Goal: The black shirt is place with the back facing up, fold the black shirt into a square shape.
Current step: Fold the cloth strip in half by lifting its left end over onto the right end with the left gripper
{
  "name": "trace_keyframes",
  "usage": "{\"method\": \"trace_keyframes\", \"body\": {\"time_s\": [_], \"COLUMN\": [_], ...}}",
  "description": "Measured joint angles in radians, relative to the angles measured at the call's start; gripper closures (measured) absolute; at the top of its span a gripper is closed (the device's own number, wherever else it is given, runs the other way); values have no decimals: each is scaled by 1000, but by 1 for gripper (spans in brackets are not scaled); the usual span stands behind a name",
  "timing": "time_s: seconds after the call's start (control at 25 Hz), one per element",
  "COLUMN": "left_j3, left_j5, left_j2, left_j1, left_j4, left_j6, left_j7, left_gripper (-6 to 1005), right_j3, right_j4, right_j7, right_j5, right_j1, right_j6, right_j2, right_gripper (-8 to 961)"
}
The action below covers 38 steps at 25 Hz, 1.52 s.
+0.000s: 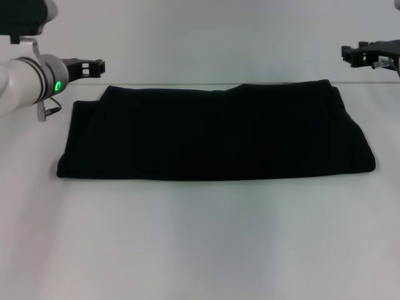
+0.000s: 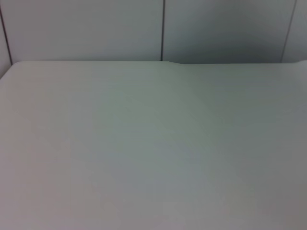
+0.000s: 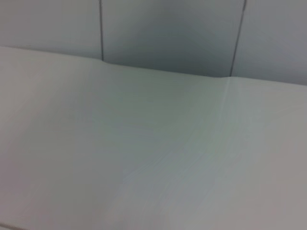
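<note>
The black shirt (image 1: 215, 132) lies on the white table (image 1: 200, 237) as a wide folded rectangle, plain black side up, its edges fairly even. My left gripper (image 1: 94, 65) hovers above the table just beyond the shirt's far left corner, apart from the cloth. My right gripper (image 1: 353, 55) hangs at the far right, beyond the shirt's far right corner, also clear of it. Neither holds anything. Both wrist views show only bare table and wall, no shirt.
The table's far edge (image 1: 200, 84) runs just behind the shirt, with a pale panelled wall (image 2: 163, 28) beyond it. White table surface stretches in front of the shirt toward me.
</note>
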Motion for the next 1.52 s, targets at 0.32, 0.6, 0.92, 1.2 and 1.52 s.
{"method": "trace_keyframes", "body": {"time_s": [0.32, 0.6, 0.92, 1.2, 1.52], "left_j3": [0, -2, -11, -9, -7], "left_j5": [-56, -65, -65, -66, -71], "left_j2": [4, 16, 24, 17, 0], "left_j1": [34, 67, 145, 238, 340], "left_j4": [39, 72, 163, 297, 398], "left_j6": [61, 251, 387, 578, 645], "left_j7": [-1, -77, -185, -188, -151], "left_gripper": [355, 69, 49, 55, 61], "right_j3": [11, 5, 14, 14, 7], "right_j4": [-15, -17, -53, -80, -83], "right_j7": [19, 135, 176, 180, 185], "right_j5": [75, 94, 124, 128, 122], "right_j1": [-18, -45, -109, -165, -213], "right_j6": [-138, -419, -695, -824, -838], "right_j2": [-30, -87, -117, -129, -134], "right_gripper": [422, 125, 55, 56, 58]}}
